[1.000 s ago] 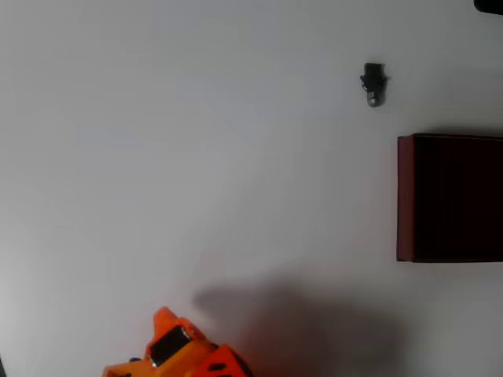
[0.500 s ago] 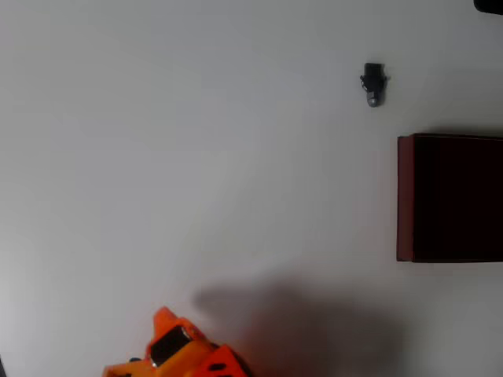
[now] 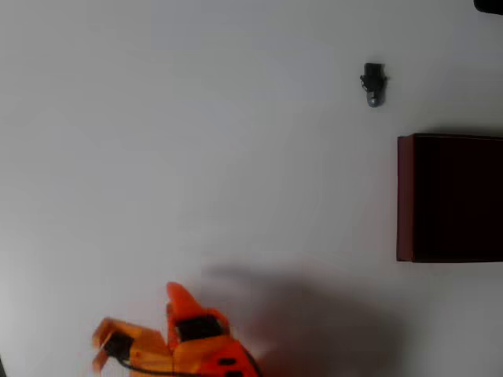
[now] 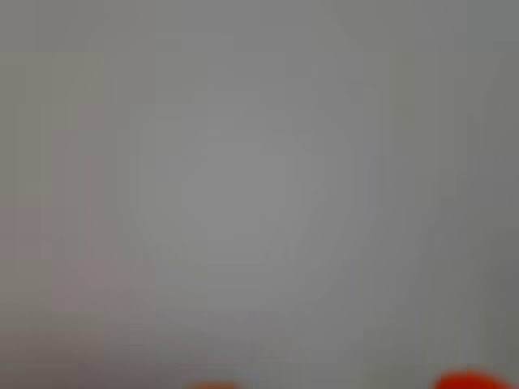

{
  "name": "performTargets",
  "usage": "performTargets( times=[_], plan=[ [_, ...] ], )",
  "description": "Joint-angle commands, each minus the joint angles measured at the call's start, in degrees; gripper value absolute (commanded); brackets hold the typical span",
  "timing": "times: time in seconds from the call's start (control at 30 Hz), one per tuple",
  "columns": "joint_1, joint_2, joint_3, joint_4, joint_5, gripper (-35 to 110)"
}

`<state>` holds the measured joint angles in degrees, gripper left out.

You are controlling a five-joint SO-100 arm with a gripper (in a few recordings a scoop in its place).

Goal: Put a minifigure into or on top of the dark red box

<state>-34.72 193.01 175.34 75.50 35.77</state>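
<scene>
The minifigure, tiny, black with a grey head, lies on the white table at the upper right of the overhead view. Below it, at the right edge, stands the dark red box with its near-black interior, partly cut off by the frame. My orange gripper is at the bottom left, far from both, with one pointed finger up and a second orange part spread out to its left; it looks open and holds nothing. The wrist view is a blurred grey surface with orange fingertips at the bottom edge.
The white table lies bare between the arm and the two objects. The arm's shadow falls across the bottom middle. A dark corner shows at the top right.
The arm has shifted and turned at the bottom left. An orange part has swung out to the left of the finger. The minifigure and the box have stayed put.
</scene>
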Motion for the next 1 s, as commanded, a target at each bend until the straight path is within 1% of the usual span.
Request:
performTargets(
  times=[0.0, 0.03, 0.07, 0.17, 0.23, 0.33, 0.37, 0.43, 0.5, 0.57, 0.77, 0.97],
  plan=[
    [2.29, -0.26, 1.14, -6.59, 11.78, 0],
    [2.29, -0.26, 1.76, -7.21, 18.81, 0],
    [1.58, -0.18, 1.67, -7.03, 21.53, 5],
    [3.08, -0.53, -0.35, -6.86, 29.36, 9],
    [5.54, -0.62, -3.43, -8.26, 29.97, 12],
    [12.39, -6.24, -12.48, -4.13, 32.43, 14],
    [14.94, -11.69, -16.7, -3.69, 32.43, 14],
    [18.98, -27.6, -27.77, -3.6, 28.39, 14],
    [22.5, -47.55, -43.07, 2.11, 24.79, 15],
    [25.14, -62.31, -54.67, 5.89, 22.94, 15],
    [31.38, -79.98, -67.59, 4.39, 23.91, 16],
    [38.5, -103.54, -90.35, 11.07, 22.15, 17]
  ],
)
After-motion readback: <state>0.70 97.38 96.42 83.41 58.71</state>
